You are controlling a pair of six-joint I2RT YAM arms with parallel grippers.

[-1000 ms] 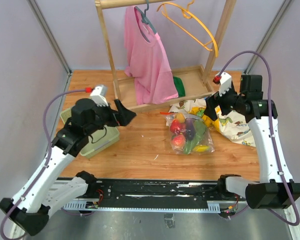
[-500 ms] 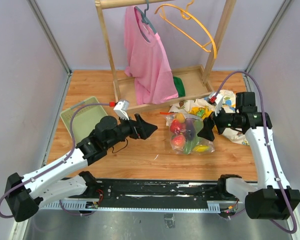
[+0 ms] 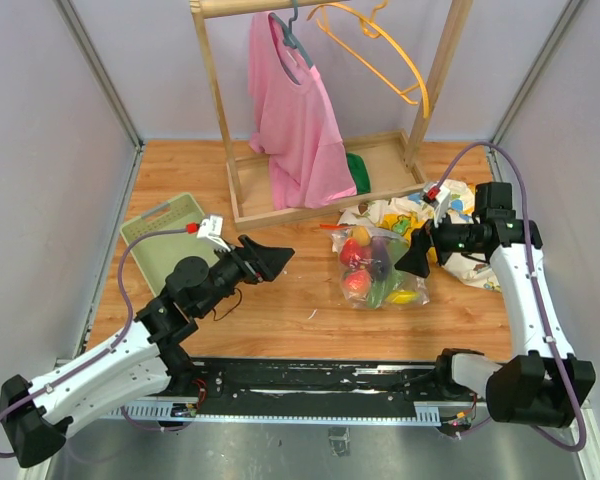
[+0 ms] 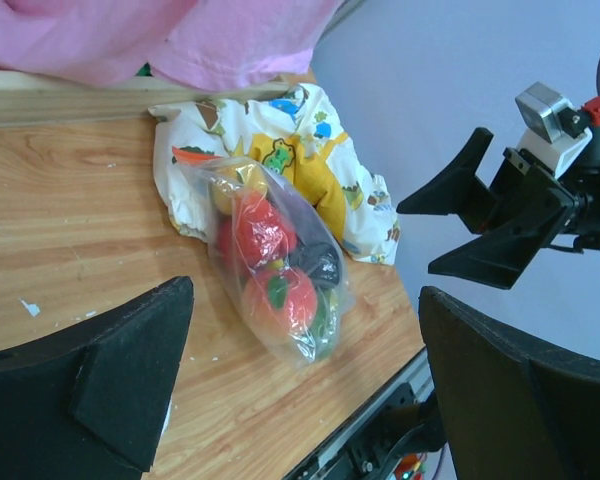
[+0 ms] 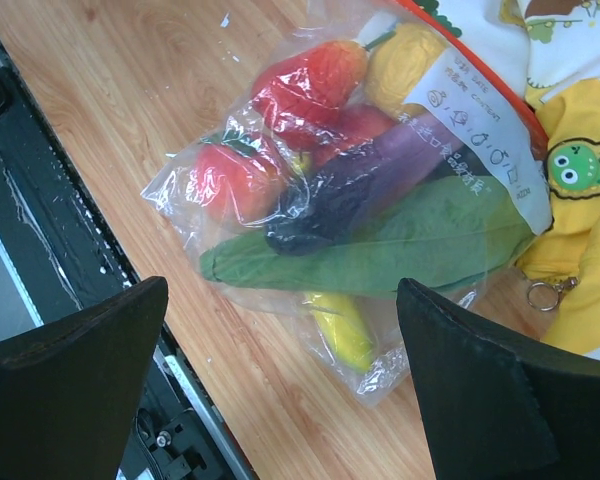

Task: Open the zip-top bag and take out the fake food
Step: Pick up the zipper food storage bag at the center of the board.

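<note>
**Bag** (image 3: 382, 268): clear crinkled plastic. It lay flat on the surface (image 3: 280, 300), right of centre. Its orange zip strip (image 5: 480, 65) was at the far end and closed, as far as we could judge. We noted a white label (image 5: 480, 130) just below the strip.

**Contents:** fake food (image 5: 230, 175) in red, purple, yellow and green pieces, all inside the bag.

**Left tool** (image 3: 272, 256): jaws wide apart and empty. It hung above the surface to the left of the bag, pointed toward it.

**Right tool** (image 3: 410, 262): jaws wide apart and empty. It was poised over the bag's right edge, apparently not touching it.

**Hazards, in our judgement:**
- The bag's far end touched a printed cloth (image 3: 465, 245), so a tool reaching for the zip could pinch cloth along with plastic.
- The film looked slick and loose, so a tool might close on a fruit through the wall rather than on the lip.
- The whole bag might slide instead of opening.
- Round pieces, once freed, could roll toward the near edge.

**Surface:** wooden boards.
- A pale green tray (image 3: 165, 228) sat at the left.
- A wooden rack (image 3: 212, 100) stood at the far side, carrying a pink shirt (image 3: 295, 120) and a yellow hanger (image 3: 380, 55).

**Room:** plain pale walls (image 3: 60, 150) on three sides.
</note>
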